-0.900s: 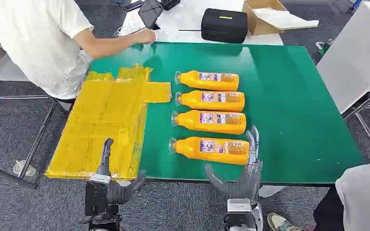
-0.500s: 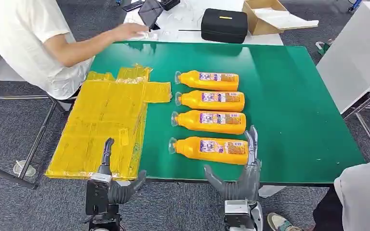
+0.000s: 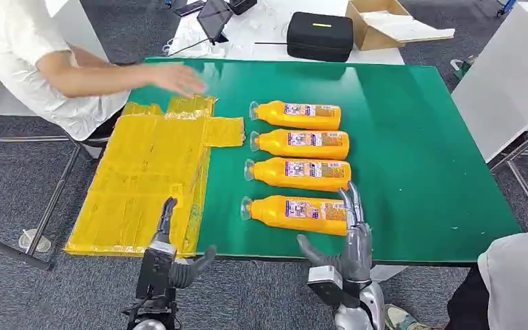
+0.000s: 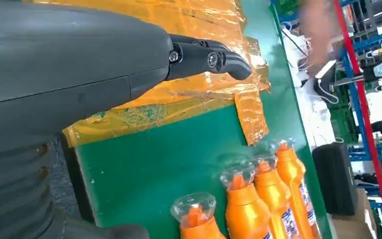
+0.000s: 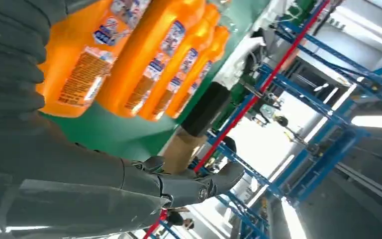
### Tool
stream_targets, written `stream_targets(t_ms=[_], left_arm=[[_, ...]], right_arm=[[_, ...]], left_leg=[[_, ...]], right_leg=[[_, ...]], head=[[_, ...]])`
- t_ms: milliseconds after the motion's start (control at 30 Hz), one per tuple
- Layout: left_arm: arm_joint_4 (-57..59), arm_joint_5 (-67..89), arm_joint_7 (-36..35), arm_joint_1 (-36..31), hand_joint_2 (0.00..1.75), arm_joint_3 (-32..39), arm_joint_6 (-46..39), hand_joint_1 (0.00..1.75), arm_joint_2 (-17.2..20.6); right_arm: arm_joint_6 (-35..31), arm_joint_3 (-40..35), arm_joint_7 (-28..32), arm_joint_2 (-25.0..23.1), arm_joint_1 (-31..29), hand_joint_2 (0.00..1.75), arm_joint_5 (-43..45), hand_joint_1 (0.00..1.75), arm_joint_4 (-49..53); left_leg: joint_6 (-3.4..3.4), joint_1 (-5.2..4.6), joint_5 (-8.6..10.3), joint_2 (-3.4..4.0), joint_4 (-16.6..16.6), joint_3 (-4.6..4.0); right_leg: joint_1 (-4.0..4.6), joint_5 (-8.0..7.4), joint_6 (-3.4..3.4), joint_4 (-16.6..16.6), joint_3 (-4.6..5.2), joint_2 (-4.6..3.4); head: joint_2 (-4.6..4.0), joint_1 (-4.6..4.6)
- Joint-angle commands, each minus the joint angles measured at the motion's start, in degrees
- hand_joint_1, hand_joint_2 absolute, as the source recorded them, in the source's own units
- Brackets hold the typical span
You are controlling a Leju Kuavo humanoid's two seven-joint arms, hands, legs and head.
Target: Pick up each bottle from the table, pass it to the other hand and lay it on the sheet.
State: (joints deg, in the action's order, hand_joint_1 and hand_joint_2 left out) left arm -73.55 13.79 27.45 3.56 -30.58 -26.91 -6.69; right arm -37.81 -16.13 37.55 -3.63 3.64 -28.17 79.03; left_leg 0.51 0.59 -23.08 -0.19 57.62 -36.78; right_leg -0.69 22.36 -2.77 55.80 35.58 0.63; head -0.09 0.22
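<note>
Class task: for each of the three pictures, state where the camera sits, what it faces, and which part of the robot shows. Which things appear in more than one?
Head view: high on the body, looking down at the green table; both hands.
Left wrist view: behind the left hand, facing the yellow sheet.
Right wrist view: behind the right hand, facing bottle bases.
Shared: the orange bottles.

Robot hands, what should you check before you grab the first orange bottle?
1. Right hand open and holding nothing: ok.
2. Left hand free to take the pass: ok.
3. Nearest bottle lying flat, apart from the next bottle: ok.
4. Yellow sheet spread out, no bottle on it: ok.
5. Person's hand away from the sheet: not ok, it hovers near the far edge.
</note>
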Motion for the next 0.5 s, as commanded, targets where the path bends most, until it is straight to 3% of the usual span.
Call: stream_targets(t_ms=[33,233,500], left_arm=[[4.61,0.90,-0.21,-2.54,1.75,-0.43,1.24,0.00,0.40],[7.49,1.05,0.41,-4.00,1.75,-0.58,2.48,0.00,-0.73],[6.60,0.96,1.72,-4.67,1.75,-1.16,3.13,0.00,-1.38]], right_arm=[[0.42,1.38,-5.19,2.05,-3.18,1.75,-6.21,0.00,-8.06],[-2.16,5.07,-12.16,5.38,-7.36,1.75,-21.16,0.00,-18.17],[-0.95,3.08,-16.40,5.62,-12.09,1.75,-25.86,0.00,-27.53]], left_leg=[[0.00,0.01,-0.06,0.02,-0.05,0.23],[0.04,0.02,-0.05,-0.04,-0.08,0.35],[0.03,0.00,-0.04,0.05,-0.04,0.24]], right_leg=[[0.02,0.05,0.06,-0.05,-0.22,-0.03],[0.03,0.04,0.06,-0.14,-0.40,0.01],[0.00,-0.01,0.05,-0.08,-0.25,-0.08]], head=[[0.00,0.00],[0.00,0.02],[0.00,0.00]])
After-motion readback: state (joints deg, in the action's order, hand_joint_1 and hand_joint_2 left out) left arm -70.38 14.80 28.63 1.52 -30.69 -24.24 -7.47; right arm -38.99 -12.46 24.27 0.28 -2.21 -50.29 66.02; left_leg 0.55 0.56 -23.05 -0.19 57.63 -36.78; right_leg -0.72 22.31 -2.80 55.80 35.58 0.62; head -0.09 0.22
